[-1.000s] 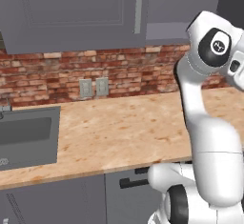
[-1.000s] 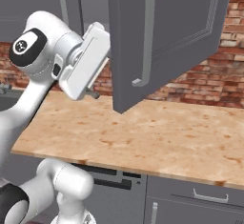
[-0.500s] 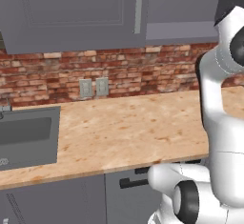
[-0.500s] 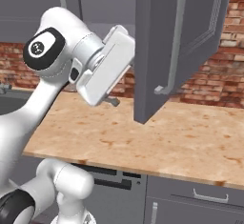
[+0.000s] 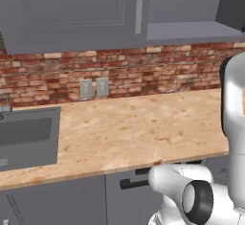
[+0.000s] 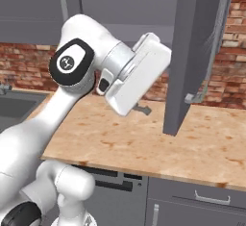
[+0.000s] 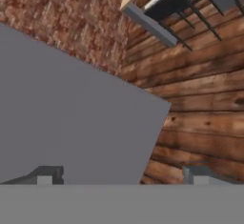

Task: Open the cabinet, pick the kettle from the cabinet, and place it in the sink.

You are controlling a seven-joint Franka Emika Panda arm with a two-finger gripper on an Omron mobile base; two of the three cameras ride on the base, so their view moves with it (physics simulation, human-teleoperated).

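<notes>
Gripper spread wide with nothing between its jaws. In the hand view the two dark fingertips sit at 7 and 5 o'clock, well apart. Above them a flat grey face of the right door covers the frame from 9 o'clock to centre. I can't tell whether the tips touch it. Brick wall at 11 o'clock, wood plank floor at 3 o'clock, and a light-topped piece of furniture with dark legs at 1 o'clock.

In the right base view the arm rises from 7 o'clock, its white hand at centre angled toward 4 o'clock. The cabinet runs along the top. Its right door stands swung out toward the camera at 2 o'clock, edge-on, just beside the hand at its 3 o'clock. A slim bar handle runs along the door's far side. Countertop below, drawer fronts at 5 o'clock.

In the left base view the cabinet's left door is closed at 11 o'clock, with its vertical bar handle at 12. To the right is the open bay; its floor and back wall show, and the visible part of the inside is empty. Sink set into the counter at 9 o'clock, well apart from the arm at 4 o'clock, with the faucet base on its back rim. Two wall outlets on the brick just left of centre.
</notes>
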